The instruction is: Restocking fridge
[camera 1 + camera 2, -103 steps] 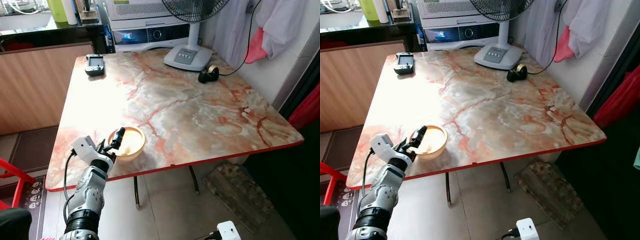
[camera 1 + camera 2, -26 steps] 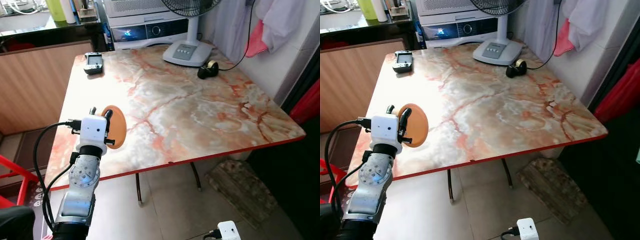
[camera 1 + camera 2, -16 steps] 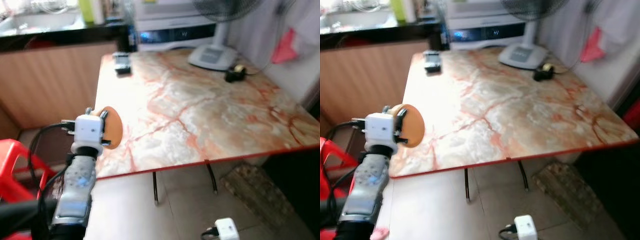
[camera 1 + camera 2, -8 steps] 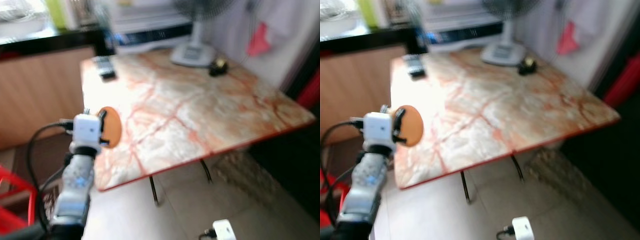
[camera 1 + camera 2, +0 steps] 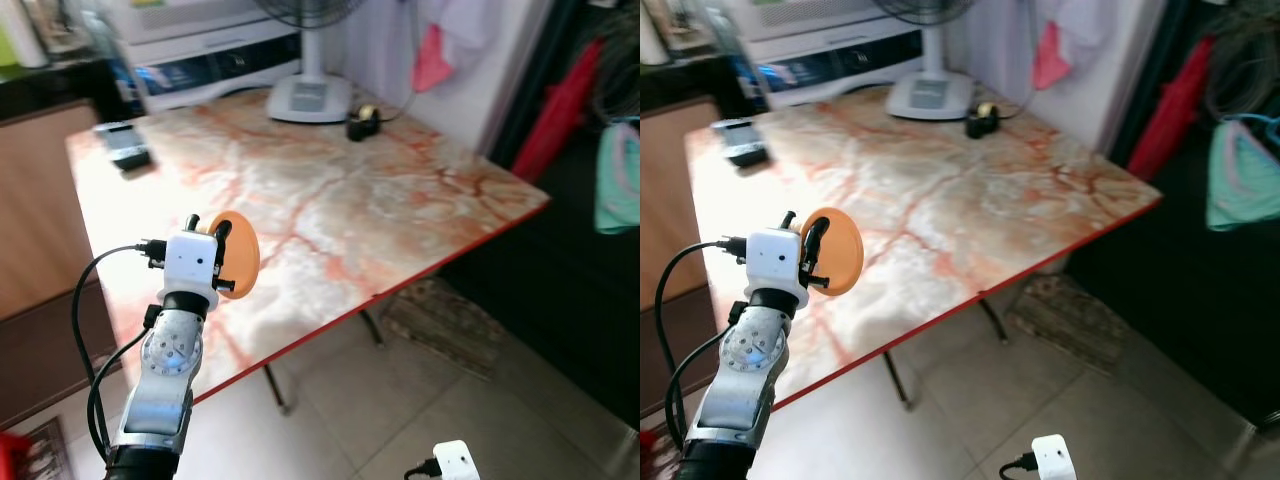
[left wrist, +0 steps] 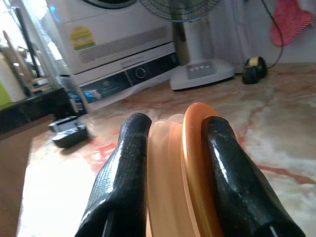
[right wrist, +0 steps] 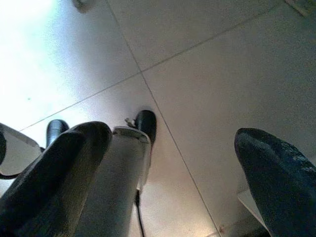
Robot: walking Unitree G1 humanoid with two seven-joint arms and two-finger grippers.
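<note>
Orange plastic bowl (image 5: 236,267), shallow and round, is clamped on edge between the two black fingers of the left pincer (image 6: 170,163), held up in the air over the near corner of the table, roughly 8 o'clock in the head view. The right pincer (image 7: 168,163) hangs low over the tiled floor with its fingers spread apart, nothing in them.

What worries me: the grip is only on the two flat faces, so any swing while walking could let the bowl twist or slip out. I'd guess it's meant for the fridge, and I can't spot a fridge anywhere, so there's probably a turn and a walk ahead.

Stuff around: the marble-patterned table with the red edge (image 5: 420,215) sits right in front. On it, a white fan base (image 5: 307,98) at 12 o'clock, a small black tape roll (image 5: 361,124) just beside it, and a dark handheld gadget (image 5: 125,152) at 10 o'clock. Red cloth (image 5: 1175,100) hangs at 2 o'clock. The table's corner and its metal legs (image 5: 275,385) are the closest things to clip when turning.
</note>
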